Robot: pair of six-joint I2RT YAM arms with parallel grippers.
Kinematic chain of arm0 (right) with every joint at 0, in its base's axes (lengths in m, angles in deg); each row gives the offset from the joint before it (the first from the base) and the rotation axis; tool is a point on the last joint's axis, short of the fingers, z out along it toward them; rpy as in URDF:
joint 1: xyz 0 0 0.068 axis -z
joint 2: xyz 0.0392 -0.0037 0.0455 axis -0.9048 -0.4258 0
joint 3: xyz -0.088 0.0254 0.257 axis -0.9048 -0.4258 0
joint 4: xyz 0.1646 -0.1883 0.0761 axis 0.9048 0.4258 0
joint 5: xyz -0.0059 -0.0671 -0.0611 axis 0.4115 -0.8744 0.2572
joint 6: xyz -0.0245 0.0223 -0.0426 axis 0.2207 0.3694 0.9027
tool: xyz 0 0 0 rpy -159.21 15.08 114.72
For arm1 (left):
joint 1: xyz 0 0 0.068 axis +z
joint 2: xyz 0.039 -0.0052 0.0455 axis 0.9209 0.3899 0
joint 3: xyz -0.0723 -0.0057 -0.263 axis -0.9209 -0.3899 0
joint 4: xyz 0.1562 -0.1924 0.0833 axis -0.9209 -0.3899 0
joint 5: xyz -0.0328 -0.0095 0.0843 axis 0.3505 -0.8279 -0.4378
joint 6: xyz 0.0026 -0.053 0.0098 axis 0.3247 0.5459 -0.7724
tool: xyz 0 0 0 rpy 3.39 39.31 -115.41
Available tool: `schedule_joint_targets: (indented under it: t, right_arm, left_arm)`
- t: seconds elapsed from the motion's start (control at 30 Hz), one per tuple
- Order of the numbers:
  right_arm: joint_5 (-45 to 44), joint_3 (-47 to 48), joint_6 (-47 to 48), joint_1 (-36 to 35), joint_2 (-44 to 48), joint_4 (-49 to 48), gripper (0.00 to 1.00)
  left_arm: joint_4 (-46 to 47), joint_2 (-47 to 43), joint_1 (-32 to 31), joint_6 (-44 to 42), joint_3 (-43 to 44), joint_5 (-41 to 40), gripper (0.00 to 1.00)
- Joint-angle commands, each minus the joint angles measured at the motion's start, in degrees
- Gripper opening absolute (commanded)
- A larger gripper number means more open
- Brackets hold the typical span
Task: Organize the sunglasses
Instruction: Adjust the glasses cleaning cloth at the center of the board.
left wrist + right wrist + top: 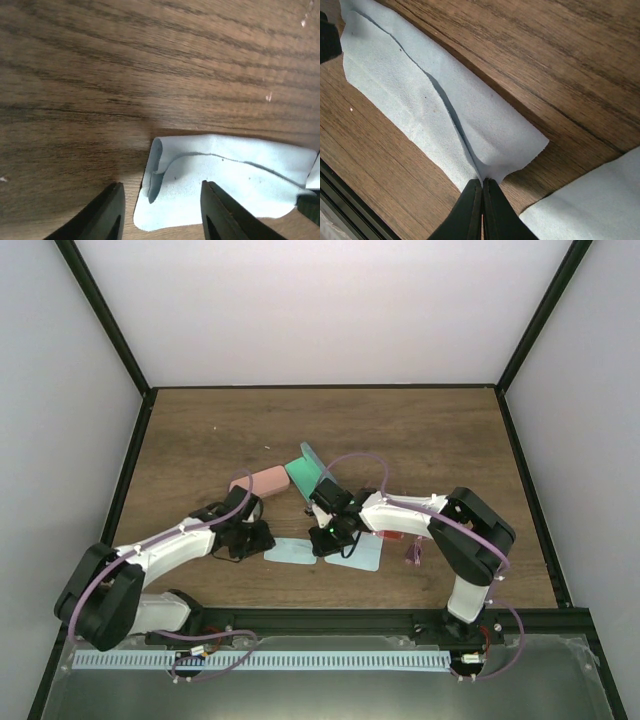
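Two pale blue cloths lie on the dark wooden table (420,430), and the left-hand cloth (435,100), folded over into a narrow strip, serves as the landmark. The right gripper (482,182) has its fingers pressed together on the near edge of this cloth, pinching a small peak of fabric. From that peak the loose edge of the folded-over layer runs along the cloth's length. The left gripper (162,184) sits at the opposite end of the same cloth with its jaws spread apart, holding nothing. One black finger (107,215) is over bare wood just beside the cloth's curled edge, and the other is over the fabric. The second pale blue cloth (358,555) lies just beside the landmark cloth on the right arm's side, and the wrist view shows a strip of wood between them.

Both pairs of sunglasses are beyond that second cloth, well apart from the pinched cloth. The red-lensed translucent pair (393,537) is mostly hidden beneath the right arm's white link. The pinkish-purple thin-armed pair (413,554) lies just beside it on open wood. Neither gripper touches them.

Farther back from the pinched cloth lie an oblong pink case (262,483) and an oblong teal-green case (305,468). Their ends are close together, and whether they touch cannot be told.
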Motion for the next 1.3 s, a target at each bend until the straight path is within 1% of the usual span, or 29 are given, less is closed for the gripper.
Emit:
schedule_joint_targets:
  t: [0.0, 0.03, 0.27, 0.33, 0.43, 0.47, 0.53, 0.57, 0.6, 0.67, 0.87, 0.97, 1.07, 1.1, 1.27]
  right_arm:
    - [0.0, 0.7, -0.1, -0.5, -0.2, 0.4, 0.01]
    - [0.0, 0.7, -0.1, -0.5, -0.3, 0.3, 0.01]
    - [0.0, 0.6, -0.1, -0.5, -0.7, 0.0, 0.01]
    - [0.0, 0.7, -0.1, -0.5, -0.7, -0.1, 0.01]
    - [-0.1, 0.7, -0.2, -0.5, -0.6, 0.2, 0.03]
    - [-0.2, 0.7, -0.2, -0.5, -0.4, 0.4, 0.08]
    - [-0.3, 0.6, -0.1, -0.5, 0.1, 0.6, 0.26]
    - [-0.4, 0.6, -0.1, -0.5, 0.5, 0.8, 0.33]
    - [-0.6, 0.6, -0.1, -0.5, 0.8, 1.1, 0.35]
    - [-1.7, 1.0, -0.2, -0.5, 1.5, 2.1, 0.36]
    - [-3.6, 3.7, 0.1, -0.6, 2.8, 4.3, 0.35]
    - [-4.5, 4.6, 0.1, -0.6, 2.2, 4.1, 0.25]
    - [-4.5, 5.5, 0.0, -0.6, 0.9, 3.9, 0.08]
    - [-4.4, 5.7, 0.0, -0.6, 0.5, 3.7, 0.05]
    - [-3.8, 6.0, -0.4, -0.6, -1.7, 2.1, 0.05]
  left_arm:
    - [-0.1, 0.3, 0.1, 0.3, 0.7, 0.9, 0.31]
    - [-0.3, 0.1, 0.1, 0.3, 0.6, 1.0, 0.26]
    - [-0.9, -1.5, 0.1, 0.3, -0.1, 1.5, 0.12]
    - [-0.7, -1.2, 0.1, 0.0, -0.1, 1.8, 0.06]
    - [-0.7, -0.7, 0.1, -0.4, 0.1, 1.6, 0.04]
    - [-0.8, -0.9, 0.1, -0.4, 0.2, 1.4, 0.04]
    - [-0.8, -1.4, 0.1, -0.3, 0.4, 0.8, 0.04]
    - [-0.7, -1.5, 0.1, -0.2, 0.4, 0.6, 0.04]
    - [-0.8, -1.6, 0.1, -0.2, 0.4, 0.4, 0.04]
    - [-0.7, -1.6, 0.1, 0.1, 0.3, 0.1, 0.04]
    - [-0.4, -2.0, 0.5, 0.4, 0.3, -1.1, 0.04]
    - [0.5, -2.2, 0.8, 1.2, 0.6, -0.5, 0.04]
    - [0.9, -2.3, 0.8, 1.5, 1.3, -0.4, 0.04]
    - [0.9, -2.1, 0.9, 1.4, 1.7, -0.3, 0.04]
    - [1.5, 0.3, 0.9, 0.3, 3.5, 0.2, 0.04]
